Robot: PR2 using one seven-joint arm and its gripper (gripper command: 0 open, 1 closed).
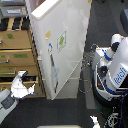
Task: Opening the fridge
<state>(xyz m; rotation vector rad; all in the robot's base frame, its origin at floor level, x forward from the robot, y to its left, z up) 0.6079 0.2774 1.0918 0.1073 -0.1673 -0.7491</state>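
The tall white fridge (65, 45) stands in the middle of the exterior view. Its large upper door carries a small green-figure sticker (61, 41) and a long vertical handle (53, 70) near its left edge. The door face is angled toward the camera, with its left edge standing out in front of the cabinet. My gripper (26, 82) is at the lower left, just left of the door's lower left edge and apart from it. Its white fingers (21, 76) are spread and hold nothing. The lower drawers are mostly hidden behind the door.
A tan wooden drawer cabinet (17, 50) stands at the exterior view's left, right behind my gripper. A white and blue robot (116, 70) with cables stands at the exterior view's right, close to the fridge. The floor is dark.
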